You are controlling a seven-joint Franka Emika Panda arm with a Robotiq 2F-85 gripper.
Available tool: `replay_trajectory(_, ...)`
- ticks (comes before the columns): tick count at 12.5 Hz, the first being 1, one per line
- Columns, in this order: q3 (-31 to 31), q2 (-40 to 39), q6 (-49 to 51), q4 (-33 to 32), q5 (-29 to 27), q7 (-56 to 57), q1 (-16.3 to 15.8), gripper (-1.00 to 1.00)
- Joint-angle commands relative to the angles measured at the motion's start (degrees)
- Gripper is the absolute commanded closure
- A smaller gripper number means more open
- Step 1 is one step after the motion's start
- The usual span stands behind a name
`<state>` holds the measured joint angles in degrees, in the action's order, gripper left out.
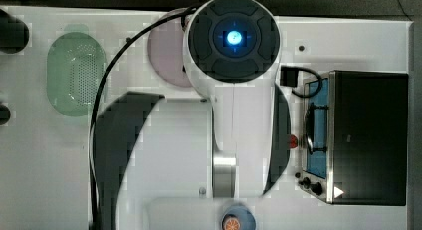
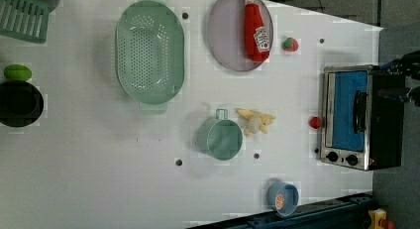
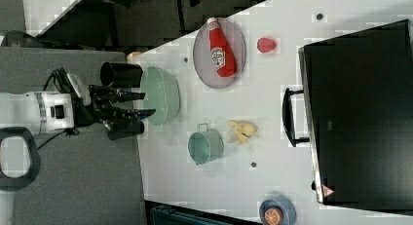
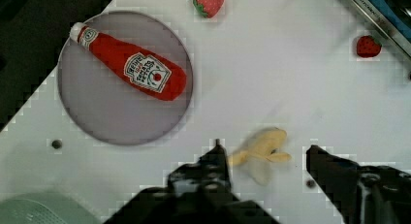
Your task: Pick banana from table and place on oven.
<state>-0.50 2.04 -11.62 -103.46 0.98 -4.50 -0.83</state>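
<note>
Left view, read from its left: green slotted rack, lime-green fruit beside a black pot, 1 green colander, 1 green cup, 1 grey plate carrying 1 ketchup bottle. The banana lies flat on the table, just beside the cup's right and well apart from the oven. 2 strawberries: 1 near the plate, 1 by the oven door. 1 blue bowl holds an orange slice.

Step in hand, by my judgement: approach, banana not yet picked. The gripper hangs above the table in the wrist view, jaws apart, nothing between them. Next move calls for a sideways shift, toward the bottom of the left view, to line up over the banana, then a straight descent, jaws astride the banana's body, clear of the cup.
</note>
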Motion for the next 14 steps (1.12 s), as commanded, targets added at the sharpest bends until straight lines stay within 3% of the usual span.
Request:
replay_trajectory(1,0.8,26.6,10.4,-15.7,-0.2,1.4,2.5,-0.59)
replay_trajectory(3,0.7,26.6,10.3,-15.7,-0.2,1.4,2.5,-0.99)
replay_trajectory(8,1.2,21.7,8.4,-17.1,-0.2,1.4,2.5,-1.0)
replay_trajectory(14,1.8,7.0,-7.8,-20.7,-0.2,1.4,2.4,-1.0)
